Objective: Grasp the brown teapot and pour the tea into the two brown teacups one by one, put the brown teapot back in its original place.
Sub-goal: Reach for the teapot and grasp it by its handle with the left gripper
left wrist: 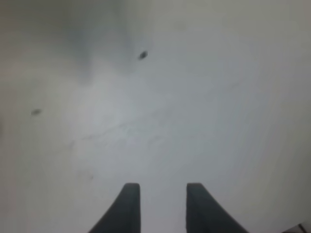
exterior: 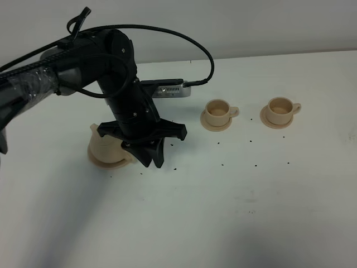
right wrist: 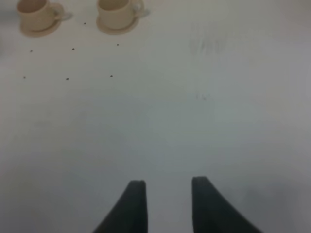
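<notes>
1. The teapot sits at the left of the table. It is well apart from the nearer cup and the farther cup, which stand on saucers toward the right rear.
2. The left gripper hangs just beside the teapot on the cup side, tips down near the table. Its fingers are part spread with only bare table between them, holding nothing.
3. The right gripper is outside the high view; its fingers are likewise spread and empty.
4. The step looks like taking hold of the teapot. To do it well, the left gripper should line its gap up with the handle, close on the loop alone, and lift level so nothing spills.
5. The teapot stands upright, its long axis running spout to handle. A stub at its far-left top looks like the spout, pointing away from both cups. The handle seems hidden behind the gripper, so this is unsure.
</notes>
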Available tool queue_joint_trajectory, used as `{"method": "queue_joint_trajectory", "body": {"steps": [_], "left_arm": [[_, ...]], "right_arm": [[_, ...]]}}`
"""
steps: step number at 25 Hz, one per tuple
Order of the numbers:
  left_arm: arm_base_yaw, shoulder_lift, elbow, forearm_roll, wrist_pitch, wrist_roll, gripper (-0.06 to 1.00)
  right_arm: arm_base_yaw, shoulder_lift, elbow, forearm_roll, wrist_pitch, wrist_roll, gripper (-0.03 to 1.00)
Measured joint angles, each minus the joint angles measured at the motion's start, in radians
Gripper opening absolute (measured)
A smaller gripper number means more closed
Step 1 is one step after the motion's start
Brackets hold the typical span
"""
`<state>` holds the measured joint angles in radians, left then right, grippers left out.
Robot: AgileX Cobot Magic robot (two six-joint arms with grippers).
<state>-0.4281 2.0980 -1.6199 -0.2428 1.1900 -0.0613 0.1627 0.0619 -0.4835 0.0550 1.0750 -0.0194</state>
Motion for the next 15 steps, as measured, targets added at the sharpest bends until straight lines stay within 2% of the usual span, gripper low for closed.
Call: {"method": "queue_joint_trajectory", "body": {"steps": [5,9,15], "left_arm": [[0.000,-0.022,0.044,-0.021,-0.123,-0.135,0.25],[0.000,-0.022,0.077,-0.017,-0.172,-0.250,0.25],[0.000,-0.022,0.078,0.050,-0.234,-0.394,0.25]], "right_arm": [[0.000,0.000,0.000,0.000,0.000,0.000,0.24],[0.000,0.000,0.000,0.000,0.000,0.000,0.24],[0.000,0.000,0.000,0.000,0.000,0.000,0.24]]}}
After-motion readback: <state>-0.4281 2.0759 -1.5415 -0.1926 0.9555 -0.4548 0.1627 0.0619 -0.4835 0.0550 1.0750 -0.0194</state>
